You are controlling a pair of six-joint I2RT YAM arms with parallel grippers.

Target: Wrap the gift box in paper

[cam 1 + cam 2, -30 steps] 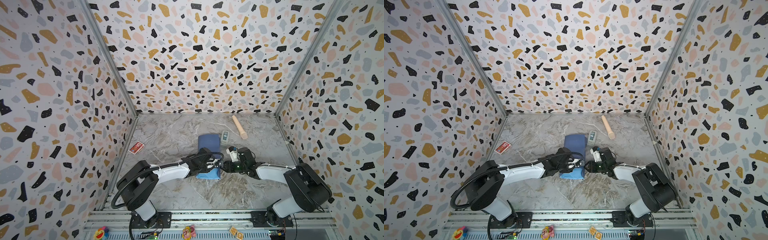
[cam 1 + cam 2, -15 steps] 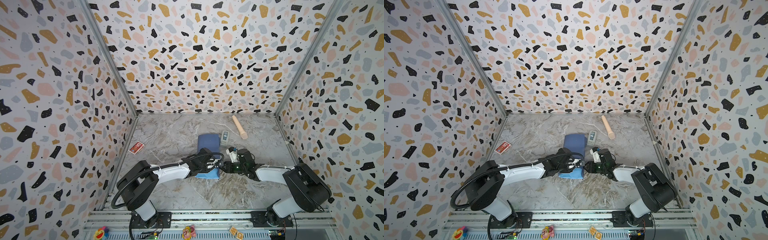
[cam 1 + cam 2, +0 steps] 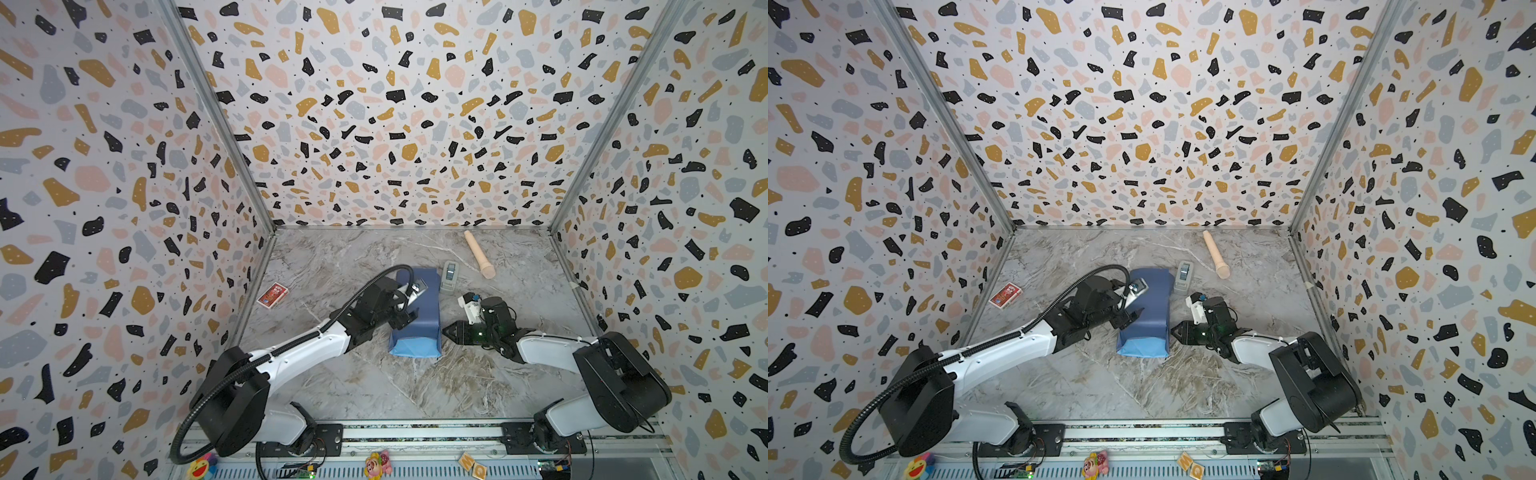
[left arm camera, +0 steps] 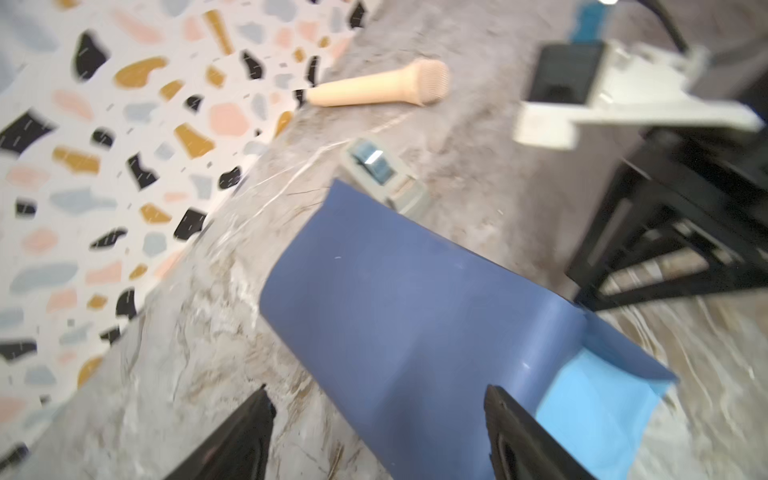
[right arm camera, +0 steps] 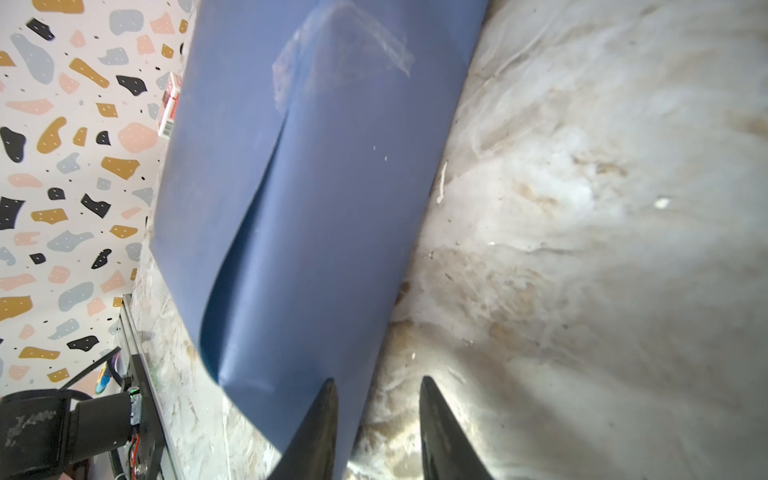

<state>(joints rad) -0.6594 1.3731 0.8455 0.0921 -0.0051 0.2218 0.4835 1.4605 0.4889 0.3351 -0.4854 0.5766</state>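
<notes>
1. Blue paper (image 3: 417, 316) (image 3: 1148, 316) folded into a long, box-shaped bundle, lying about mid-counter (image 3: 374, 386), its length running from the far edge toward the near edge. Darker face outward; light sky-blue face showing at the end toward the near edge.
2. Gift box hidden under the paper, none of its own surface showing.
3. Clear tape strip (image 5: 345, 45) stuck flat over a seam of the paper, seen in the right wrist view.
4. Left gripper (image 3: 408, 318) (image 4: 376, 390) over the bundle's left side, about halfway along it. Jaws spread wide, pinching nothing; in the left wrist view one finger above bare counter, the other above the paper (image 4: 395, 311).
5. Right gripper (image 3: 448, 331) (image 5: 376, 386) low at the bundle's right side, toward the near-edge end, tips just beside the paper (image 5: 311, 187). Jaws partly apart, gripping nothing; contact with the paper impossible to tell.
6. Grey tape dispenser (image 3: 448, 276) just beside the bundle's far right corner.
7. Beige toy microphone (image 3: 480, 259) lying toward the far edge, right of the middle, near the dispenser but apart from it.
8. Red card pack (image 3: 272, 295) close to the counter's left edge, well apart from the paper.
</notes>
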